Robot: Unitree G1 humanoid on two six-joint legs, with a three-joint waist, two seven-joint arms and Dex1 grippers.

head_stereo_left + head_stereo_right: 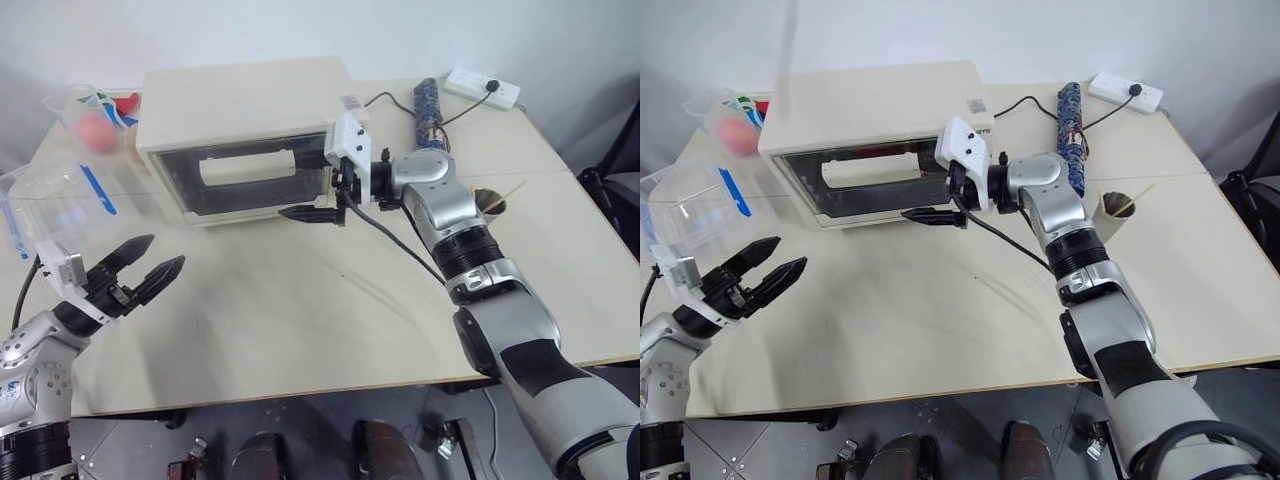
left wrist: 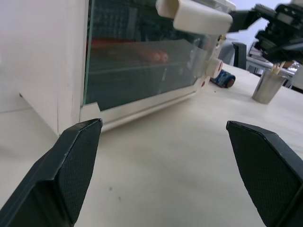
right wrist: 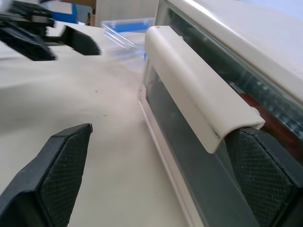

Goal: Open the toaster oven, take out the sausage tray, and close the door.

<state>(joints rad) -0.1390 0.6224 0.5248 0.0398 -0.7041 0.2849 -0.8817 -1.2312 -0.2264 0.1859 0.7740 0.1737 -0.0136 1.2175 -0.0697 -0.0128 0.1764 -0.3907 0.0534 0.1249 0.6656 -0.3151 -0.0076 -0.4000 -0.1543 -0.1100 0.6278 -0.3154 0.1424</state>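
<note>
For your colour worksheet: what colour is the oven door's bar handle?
Cream, like the frame; the handle shows best in the right wrist view.

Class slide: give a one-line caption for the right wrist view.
Open right claw lined up at the end of the closed door's cream bar handle.

There is one oven (image 1: 240,120) with one glass door (image 1: 245,175) and one long handle (image 1: 248,166). There are two grippers, left (image 1: 150,262) and right (image 1: 318,213). One clear box (image 1: 55,200), one power strip (image 1: 482,88), one cup (image 1: 1118,207) and one table (image 1: 300,300).
</note>
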